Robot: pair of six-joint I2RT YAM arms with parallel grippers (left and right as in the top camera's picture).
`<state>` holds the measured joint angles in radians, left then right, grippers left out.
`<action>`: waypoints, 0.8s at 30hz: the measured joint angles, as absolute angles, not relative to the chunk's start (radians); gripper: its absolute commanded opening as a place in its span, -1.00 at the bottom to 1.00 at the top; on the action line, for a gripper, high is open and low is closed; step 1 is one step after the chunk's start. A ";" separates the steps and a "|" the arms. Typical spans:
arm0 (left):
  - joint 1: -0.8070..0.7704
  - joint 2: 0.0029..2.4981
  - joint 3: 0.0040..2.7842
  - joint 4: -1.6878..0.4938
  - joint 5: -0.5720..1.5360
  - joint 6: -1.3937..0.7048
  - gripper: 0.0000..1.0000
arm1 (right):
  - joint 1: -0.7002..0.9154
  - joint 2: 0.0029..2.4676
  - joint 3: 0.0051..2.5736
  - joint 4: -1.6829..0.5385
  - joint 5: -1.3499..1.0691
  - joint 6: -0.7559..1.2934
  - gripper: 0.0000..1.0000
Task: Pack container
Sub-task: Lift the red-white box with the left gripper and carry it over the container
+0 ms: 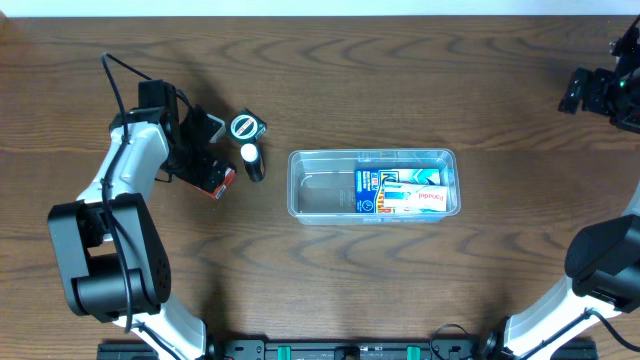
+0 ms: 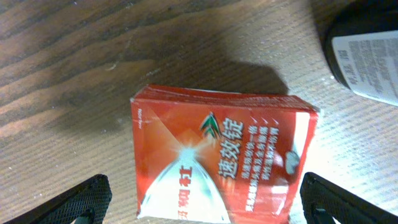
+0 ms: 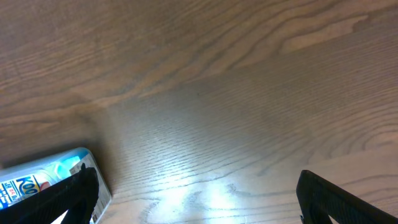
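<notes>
The clear container (image 1: 320, 197) lies in the middle of the table, with blue-and-white boxes (image 1: 405, 191) filling its right half. A red box (image 2: 224, 149) lies flat on the wood at the left. My left gripper (image 2: 211, 205) is open right over the red box (image 1: 220, 181), one finger on each side and neither touching it. My right gripper (image 1: 598, 93) hangs open at the far right back corner. In the right wrist view that gripper (image 3: 199, 205) has only bare wood between its fingers.
A black bottle with a white cap (image 1: 253, 162) lies just right of the red box, and its body (image 2: 364, 50) fills the left wrist view's top right corner. A round black-and-white item (image 1: 246, 127) sits behind it. A blue-and-white box (image 3: 43, 180) shows beside my right gripper's left finger.
</notes>
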<state>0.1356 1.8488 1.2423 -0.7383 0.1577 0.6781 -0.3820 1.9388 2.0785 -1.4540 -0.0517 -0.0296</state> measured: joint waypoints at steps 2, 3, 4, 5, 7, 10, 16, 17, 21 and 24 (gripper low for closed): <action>0.136 1.848 1.242 -0.744 0.159 0.678 0.96 | -0.382 1.939 2.078 -1.454 -0.052 -0.029 0.99; 0.136 1.848 1.242 -0.747 0.159 0.678 0.96 | -0.382 1.939 2.078 -1.454 -0.052 -0.029 0.98; 0.136 1.848 1.242 -0.748 0.159 0.678 0.96 | -0.382 1.939 2.078 -1.454 -0.052 -0.030 0.98; 0.136 1.848 1.242 -0.749 0.161 0.678 0.96 | -0.382 1.939 2.078 -1.454 -0.052 -0.030 0.98; 0.136 1.848 1.242 -0.748 0.173 0.678 0.96 | -0.382 1.939 2.078 -1.454 -0.052 -0.030 0.98; 0.136 1.848 1.242 -0.744 0.187 0.678 0.96 | -0.382 1.939 2.078 -1.454 -0.052 -0.030 0.99; 0.136 1.850 1.242 -0.741 0.204 0.678 0.96 | -0.382 1.939 2.078 -1.454 -0.052 -0.029 0.99; 0.136 1.854 1.242 -0.741 0.206 0.678 0.96 | -0.382 1.939 2.078 -1.454 -0.052 -0.030 0.98; 0.136 1.877 1.242 -0.737 0.207 0.678 0.96 | -0.382 1.939 2.078 -1.454 -0.052 -0.030 0.99; 0.136 1.892 1.242 -0.731 0.202 0.678 0.96 | -0.382 1.939 2.078 -1.454 -0.052 -0.030 0.98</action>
